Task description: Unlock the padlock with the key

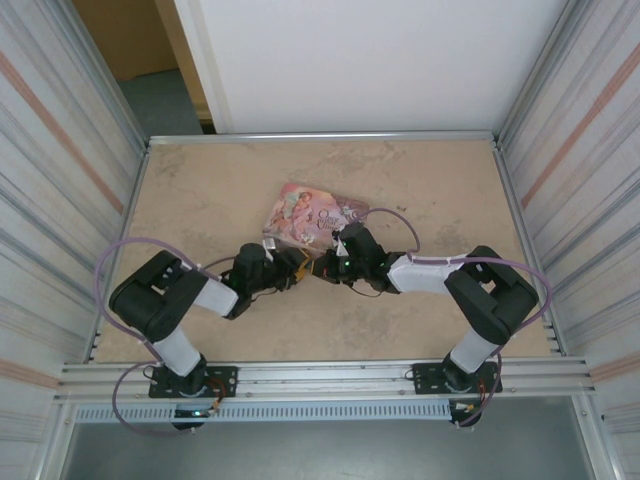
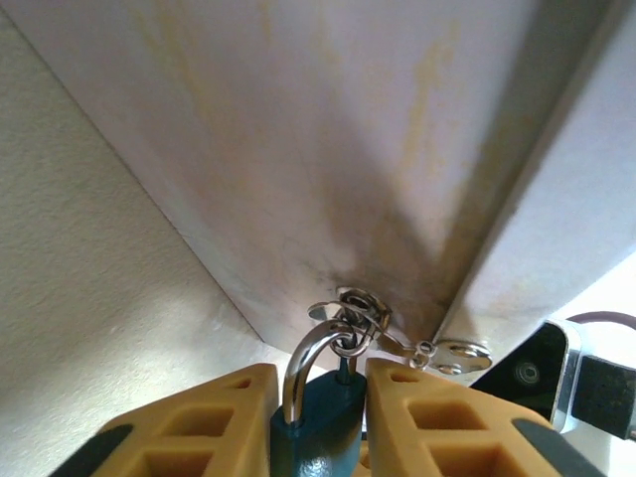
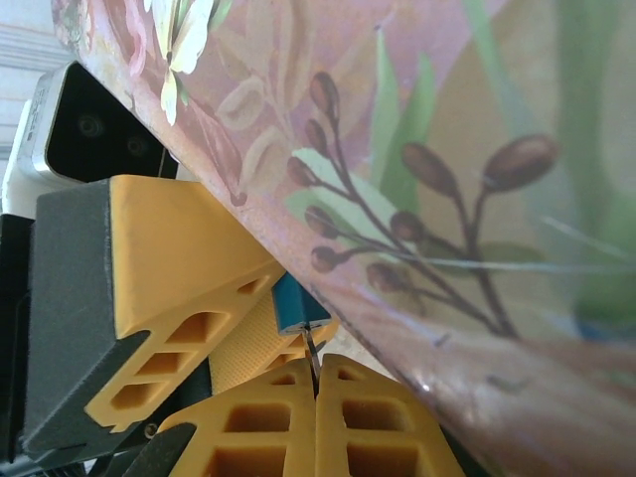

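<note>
Both arms meet mid-way across the beige stone-look table (image 1: 200,190), right against the pink illustrated tin box (image 1: 305,212).

Left gripper (image 2: 320,370): yellow ribbed fingers clamped on the tiny blue-bodied padlock (image 2: 318,422), with the body held between the pads. The silvery metal shackle (image 2: 296,360) sticks out past the fingertips toward the tin's wall. A bunch of small silvery split rings (image 2: 350,318) is looped through it. The padlock's long axis runs along the left fingers, shackle end away from the wrist.

Right gripper (image 3: 316,376): fingers pressed together on a thin silvery sliver, judged to be the key (image 3: 310,348). The blade lies in line with the right fingers and runs straight to the exposed blue corner of the padlock. The tip touches or enters the body. I cannot tell whether it is seated in the keyhole; it is too small and partly hidden by a left finger.

Judgement: the padlock lies dead ahead of the right fingertips, so the right arm acts and the left only steadies. The next move is likely the right gripper letting go of the key. The risks are the thin blade slipping in the pinch and the tin's wall crowding the wrist.
</note>
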Controlling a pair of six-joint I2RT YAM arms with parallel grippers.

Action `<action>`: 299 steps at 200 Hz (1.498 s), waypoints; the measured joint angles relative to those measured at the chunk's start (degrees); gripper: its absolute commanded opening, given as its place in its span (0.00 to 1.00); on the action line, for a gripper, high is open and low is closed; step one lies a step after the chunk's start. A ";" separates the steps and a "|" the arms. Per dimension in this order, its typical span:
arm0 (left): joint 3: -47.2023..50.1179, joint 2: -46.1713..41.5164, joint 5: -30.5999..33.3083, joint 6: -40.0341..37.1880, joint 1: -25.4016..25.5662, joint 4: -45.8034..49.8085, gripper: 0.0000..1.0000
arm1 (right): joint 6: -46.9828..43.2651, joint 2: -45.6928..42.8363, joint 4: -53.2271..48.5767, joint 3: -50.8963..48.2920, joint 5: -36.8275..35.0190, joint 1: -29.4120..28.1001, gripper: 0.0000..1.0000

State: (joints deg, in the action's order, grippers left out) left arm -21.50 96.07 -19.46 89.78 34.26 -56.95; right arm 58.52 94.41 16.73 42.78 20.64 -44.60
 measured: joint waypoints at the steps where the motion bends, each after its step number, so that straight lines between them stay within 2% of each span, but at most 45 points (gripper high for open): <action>1: 0.00 0.02 0.00 0.02 -0.02 -0.02 0.24 | 0.00 0.00 0.00 0.00 -0.02 0.00 0.00; 35: 0.00 0.15 0.09 0.13 -0.02 -0.44 0.16 | 0.83 -0.15 0.00 0.00 0.04 0.28 0.03; 64: -0.04 -0.02 0.13 0.07 0.00 -0.37 0.06 | 1.07 -0.39 -0.09 0.00 0.04 0.39 0.14; 80: -0.17 -0.92 0.07 0.02 0.00 0.63 0.02 | 1.01 -0.72 -0.17 -0.02 0.22 0.48 0.17; 130: -0.52 -6.38 1.07 -1.46 0.00 9.44 0.00 | 0.70 -3.50 -1.66 -0.33 0.17 0.48 0.22; 159: -0.76 -10.29 1.36 -2.56 0.00 16.11 0.00 | -1.60 -6.64 -3.52 -1.27 -0.33 0.48 0.30; 220: -2.93 -19.76 2.21 -2.97 -0.04 29.09 0.00 | -13.20 -17.79 -8.50 -1.51 -3.58 0.48 0.55; 257: -4.02 -21.84 2.14 -2.91 -0.07 34.56 0.00 | -22.34 -23.82 -9.55 -1.51 -4.24 0.48 0.71; 276: -5.20 -21.90 2.12 -2.89 -0.07 38.51 0.00 | -28.02 -26.69 -9.53 -1.68 -4.31 0.48 0.71; 290: -6.64 -21.90 2.10 -2.93 -0.07 41.64 0.00 | -33.22 -28.94 -9.16 -2.51 -4.13 0.44 0.64; 299: -7.65 -21.90 2.05 -2.97 -0.07 43.21 0.00 | -37.13 -30.36 -9.09 -3.37 -4.02 0.28 0.63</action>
State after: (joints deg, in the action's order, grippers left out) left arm -29.15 74.17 -17.41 86.80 34.20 -13.74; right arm 21.39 64.05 7.64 39.42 16.62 -44.31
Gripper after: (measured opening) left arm 0.118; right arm 0.655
